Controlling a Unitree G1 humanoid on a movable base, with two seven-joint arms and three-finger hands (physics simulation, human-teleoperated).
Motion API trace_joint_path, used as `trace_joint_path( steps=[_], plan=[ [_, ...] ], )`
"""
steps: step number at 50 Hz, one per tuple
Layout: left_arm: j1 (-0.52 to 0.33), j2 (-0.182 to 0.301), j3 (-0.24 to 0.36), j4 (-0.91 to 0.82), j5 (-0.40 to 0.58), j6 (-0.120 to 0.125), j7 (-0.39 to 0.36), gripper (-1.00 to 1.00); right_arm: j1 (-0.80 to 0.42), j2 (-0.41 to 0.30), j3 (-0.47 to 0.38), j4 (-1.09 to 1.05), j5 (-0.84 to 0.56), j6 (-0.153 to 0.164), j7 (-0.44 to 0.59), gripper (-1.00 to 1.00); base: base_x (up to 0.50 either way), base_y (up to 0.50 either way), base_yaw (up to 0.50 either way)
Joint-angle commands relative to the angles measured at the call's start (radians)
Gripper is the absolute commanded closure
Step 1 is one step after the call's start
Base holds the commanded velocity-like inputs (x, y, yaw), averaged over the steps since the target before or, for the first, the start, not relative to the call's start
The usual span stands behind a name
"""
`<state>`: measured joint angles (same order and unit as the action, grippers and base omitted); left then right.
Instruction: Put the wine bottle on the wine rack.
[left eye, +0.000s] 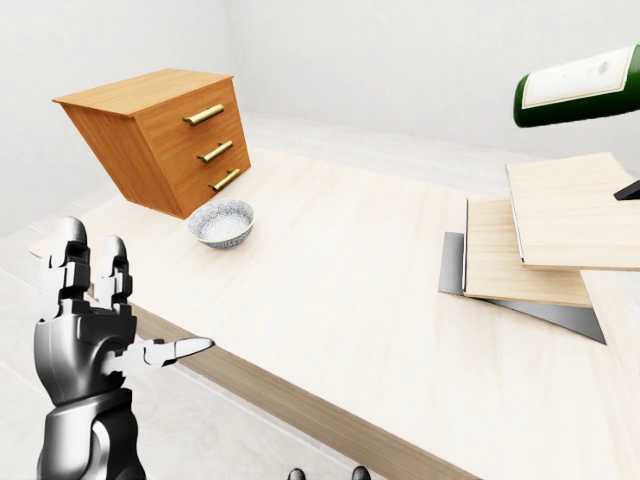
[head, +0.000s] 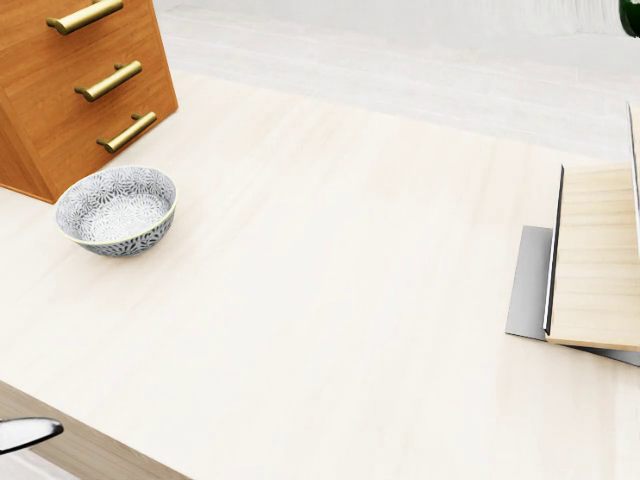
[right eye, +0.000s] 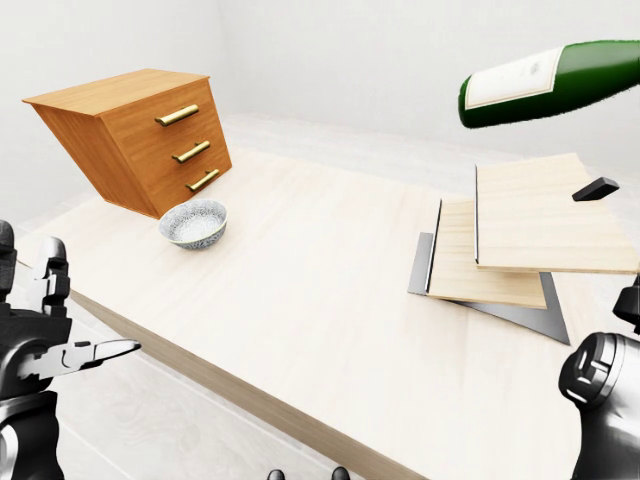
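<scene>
The dark green wine bottle (right eye: 550, 85) with a cream label hangs nearly level in the air at the top right of the right-eye view, above the wine rack (right eye: 525, 225). The view's right edge cuts off its neck end. The rack is a set of tilted light wood panels on a grey plate. Only a sliver of bottle (head: 633, 15) shows in the head view. My right forearm (right eye: 605, 400) rises at the lower right, with one black fingertip (right eye: 597, 188) over the rack; the rest of that hand is out of frame. My left hand (left eye: 130, 300) stands open at the lower left, holding nothing.
A wooden drawer chest (left eye: 165, 135) with brass handles stands tilted at the table's upper left. A patterned grey bowl (left eye: 221, 222) sits beside it. The pale wooden table (left eye: 340, 290) runs to an edge near my left hand.
</scene>
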<state>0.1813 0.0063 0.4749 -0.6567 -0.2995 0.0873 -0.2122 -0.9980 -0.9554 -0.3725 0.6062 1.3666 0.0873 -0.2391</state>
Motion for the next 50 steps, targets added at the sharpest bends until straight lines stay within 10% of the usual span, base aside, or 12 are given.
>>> trace_joint_path(
  steps=[1,32,50],
  plan=[
    [0.002,0.001,-0.007,0.001,0.004,0.000,0.004,-1.00,0.004,-0.072,-0.039,0.065,-0.005,0.000,0.020,1.00,0.00,0.00,0.00],
    [0.008,-0.008,-0.035,0.002,0.029,0.000,0.007,-1.00,0.122,-0.133,-0.046,0.202,-0.046,0.000,0.180,1.00,0.00,0.00,0.00],
    [0.016,-0.015,-0.055,0.035,0.048,0.000,0.000,-1.00,0.172,-0.054,-0.054,0.284,-0.110,0.000,0.275,1.00,0.00,0.00,0.00]
  ],
)
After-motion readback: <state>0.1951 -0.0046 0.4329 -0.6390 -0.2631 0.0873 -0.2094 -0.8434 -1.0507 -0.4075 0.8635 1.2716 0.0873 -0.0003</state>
